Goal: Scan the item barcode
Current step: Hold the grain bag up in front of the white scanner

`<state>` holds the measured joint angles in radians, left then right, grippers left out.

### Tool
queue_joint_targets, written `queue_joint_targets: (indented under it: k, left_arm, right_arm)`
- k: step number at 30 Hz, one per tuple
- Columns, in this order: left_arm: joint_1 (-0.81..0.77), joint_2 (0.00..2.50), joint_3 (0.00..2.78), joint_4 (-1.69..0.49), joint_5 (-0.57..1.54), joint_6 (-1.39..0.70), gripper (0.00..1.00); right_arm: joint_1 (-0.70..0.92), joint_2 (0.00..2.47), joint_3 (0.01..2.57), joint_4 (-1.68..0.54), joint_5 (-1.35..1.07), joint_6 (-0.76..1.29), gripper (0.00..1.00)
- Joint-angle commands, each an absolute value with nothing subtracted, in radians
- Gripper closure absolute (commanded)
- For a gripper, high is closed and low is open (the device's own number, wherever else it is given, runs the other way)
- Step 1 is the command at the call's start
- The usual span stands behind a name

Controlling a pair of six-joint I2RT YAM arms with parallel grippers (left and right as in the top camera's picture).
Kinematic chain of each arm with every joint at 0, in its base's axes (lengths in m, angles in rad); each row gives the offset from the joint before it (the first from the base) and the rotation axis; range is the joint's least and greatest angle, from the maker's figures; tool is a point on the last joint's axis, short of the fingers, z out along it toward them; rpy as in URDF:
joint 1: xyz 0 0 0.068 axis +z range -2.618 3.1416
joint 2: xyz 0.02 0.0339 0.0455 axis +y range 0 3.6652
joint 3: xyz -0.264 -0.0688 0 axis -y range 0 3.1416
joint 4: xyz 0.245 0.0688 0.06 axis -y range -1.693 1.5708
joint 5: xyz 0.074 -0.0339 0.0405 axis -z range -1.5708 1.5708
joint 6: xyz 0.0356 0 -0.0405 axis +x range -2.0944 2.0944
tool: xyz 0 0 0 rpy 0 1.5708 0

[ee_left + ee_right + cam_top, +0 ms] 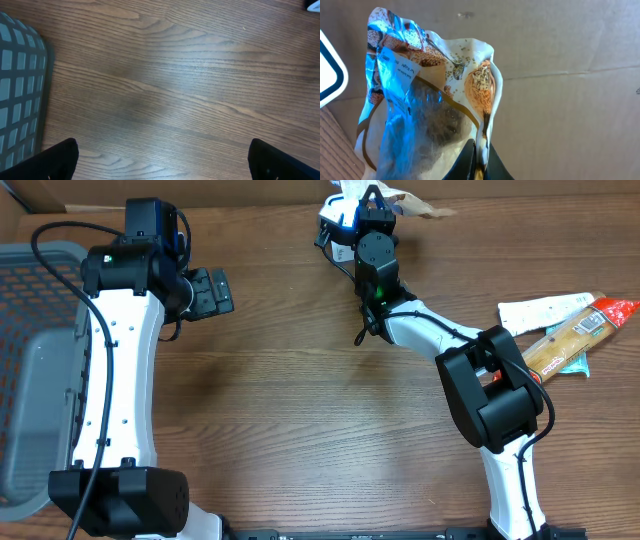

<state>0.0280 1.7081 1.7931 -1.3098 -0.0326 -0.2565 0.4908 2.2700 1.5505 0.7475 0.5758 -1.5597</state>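
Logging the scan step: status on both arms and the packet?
Left gripper open, empty, over the table. Right gripper shut on snack packet, lit blue, beside scanner. No obstruction seen.

No text, brand or no. legible in any view. The snack bag (427,115) in the right wrist view carries a white sticker (395,65) w/ lines of small dark print, too blurred to read, and the rest of its front shows grain and seed pics and a clear window. In the overhead view, the brown packet (560,345) at the table's right side has a small white label (592,323), and the white packet (545,310) beside it bears faint marks, all too small to make out.
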Motion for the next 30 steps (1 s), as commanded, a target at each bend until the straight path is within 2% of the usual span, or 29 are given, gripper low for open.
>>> queue_joint_targets:
  k: [1, 30]
  left_arm:
    - [0.025, 1.715, 1.795, -1.308, -0.025, -0.270, 0.01]
    - [0.025, 1.715, 1.795, -1.308, -0.025, -0.270, 0.01]
  right_arm:
    - [0.481, 2.294, 1.574, 0.762, 0.566, -1.568, 0.96]
    - [0.507, 2.281, 1.574, 0.755, 0.597, -1.571, 0.96]
